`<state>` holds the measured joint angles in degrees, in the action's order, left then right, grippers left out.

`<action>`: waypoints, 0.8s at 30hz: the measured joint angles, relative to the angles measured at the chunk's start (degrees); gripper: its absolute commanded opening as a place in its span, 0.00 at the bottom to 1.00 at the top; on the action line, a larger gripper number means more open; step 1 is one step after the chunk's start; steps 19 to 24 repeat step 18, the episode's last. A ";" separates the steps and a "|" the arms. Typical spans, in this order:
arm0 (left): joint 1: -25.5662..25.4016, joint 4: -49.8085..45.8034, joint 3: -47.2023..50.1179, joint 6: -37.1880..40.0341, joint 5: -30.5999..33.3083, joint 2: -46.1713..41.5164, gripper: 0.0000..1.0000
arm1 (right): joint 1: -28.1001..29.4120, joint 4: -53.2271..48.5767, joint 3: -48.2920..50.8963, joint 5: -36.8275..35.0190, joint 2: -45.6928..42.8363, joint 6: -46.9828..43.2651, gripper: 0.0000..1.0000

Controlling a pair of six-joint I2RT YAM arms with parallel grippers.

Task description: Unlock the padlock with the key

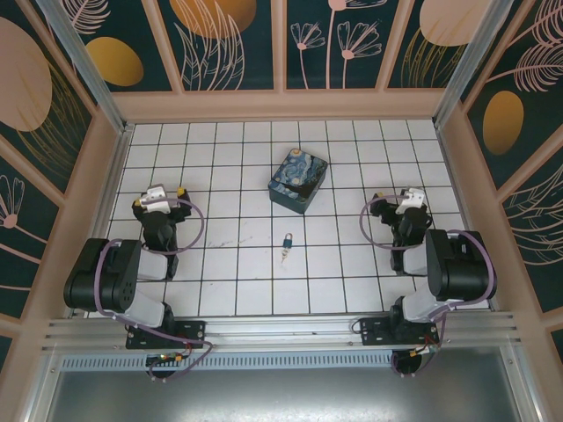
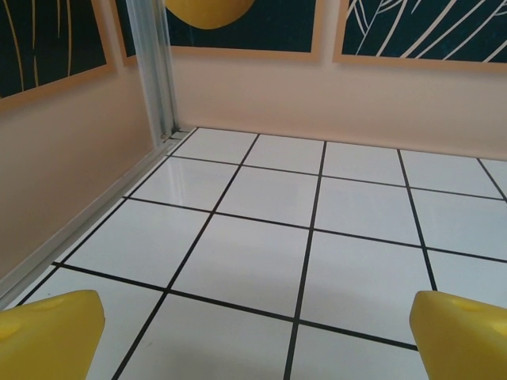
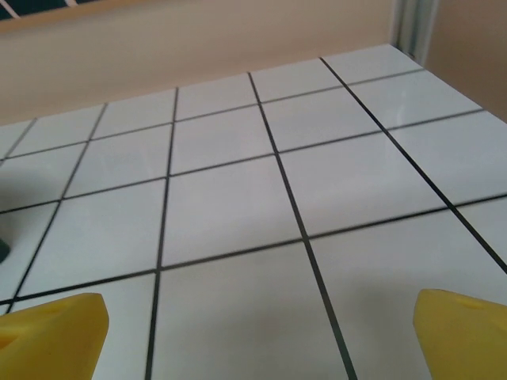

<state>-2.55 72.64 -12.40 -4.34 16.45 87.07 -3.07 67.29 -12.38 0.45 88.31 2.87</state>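
Two arms sit folded at the bottom of the top view, one in each lower corner of the white tiled floor (image 1: 220,167). The left gripper (image 1: 159,197) is at left of centre and the right gripper (image 1: 403,195) at right of centre, both spread wide and holding nothing. Between them, just below the frame's middle, lies the padlock (image 1: 288,238), with the key (image 1: 284,253) right under it; whether the two touch is too small to tell. A blue-and-yellow box (image 1: 299,182) stands just above them, well apart from either gripper. From the left wrist, the left gripper (image 2: 253,344) has its yellow fingertips (image 2: 47,336) in the two bottom corners, far apart, with bare tiles between and a metal post (image 2: 154,67) at upper left. From the right wrist, the right gripper (image 3: 257,344) looks the same: yellow fingertips (image 3: 463,336) in the bottom corners, open wide over bare tiles, a wall (image 3: 158,47) across the top.
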 measured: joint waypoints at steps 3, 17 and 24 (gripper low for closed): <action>0.79 0.00 -0.46 -0.42 -0.85 0.00 0.99 | -0.15 0.37 -0.55 1.22 0.00 -0.35 0.99; 0.83 0.04 -0.46 -0.46 -1.46 0.00 0.99 | 0.44 0.46 -0.61 1.18 0.00 -1.09 0.99; 0.83 0.04 -0.46 -0.46 -1.49 0.00 0.99 | 0.44 0.46 -0.61 1.18 0.00 -1.09 0.99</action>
